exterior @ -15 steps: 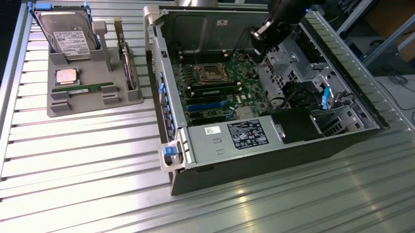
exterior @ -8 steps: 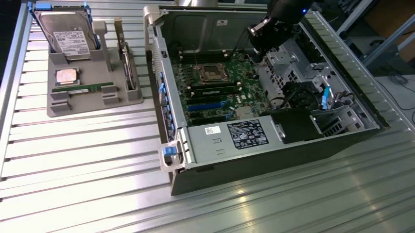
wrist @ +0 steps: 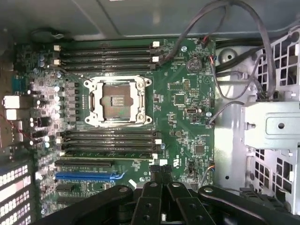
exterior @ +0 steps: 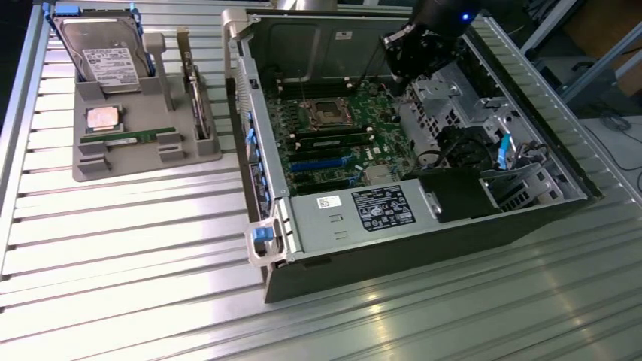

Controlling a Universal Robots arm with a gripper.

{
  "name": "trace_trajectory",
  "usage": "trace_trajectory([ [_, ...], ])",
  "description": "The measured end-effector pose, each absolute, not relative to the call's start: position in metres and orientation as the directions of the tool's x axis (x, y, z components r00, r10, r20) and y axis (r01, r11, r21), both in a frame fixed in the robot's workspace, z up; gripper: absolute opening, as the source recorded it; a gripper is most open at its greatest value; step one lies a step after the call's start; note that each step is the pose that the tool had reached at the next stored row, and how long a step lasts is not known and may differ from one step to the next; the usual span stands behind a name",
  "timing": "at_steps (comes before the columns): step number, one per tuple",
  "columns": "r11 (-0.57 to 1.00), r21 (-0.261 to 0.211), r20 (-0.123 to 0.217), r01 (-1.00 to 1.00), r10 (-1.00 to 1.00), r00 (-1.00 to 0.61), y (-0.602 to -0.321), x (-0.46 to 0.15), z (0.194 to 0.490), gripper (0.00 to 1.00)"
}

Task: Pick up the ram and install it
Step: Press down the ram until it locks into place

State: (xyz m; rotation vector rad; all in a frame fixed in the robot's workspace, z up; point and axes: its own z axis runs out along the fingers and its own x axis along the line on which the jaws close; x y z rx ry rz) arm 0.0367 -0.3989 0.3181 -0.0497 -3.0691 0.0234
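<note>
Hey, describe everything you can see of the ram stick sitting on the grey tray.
The ram is a long, narrow, thin green circuit-board strip with small dark parts along it. It rests lengthwise in a groove of the grey holder tray, right beside the square silver processor. Only the tray touches it. The gripper is shut and apart from it, over the motherboard inside the open computer case.

Open computer case, hard drive on grey holder.
</note>
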Motion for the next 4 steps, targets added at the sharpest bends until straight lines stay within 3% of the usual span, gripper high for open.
trace_trajectory([
  [4, 0.999, -0.016, 0.072, 0.035, 0.036, -0.997, -0.3989, 0.0367, 0.3181, 0.11],
])
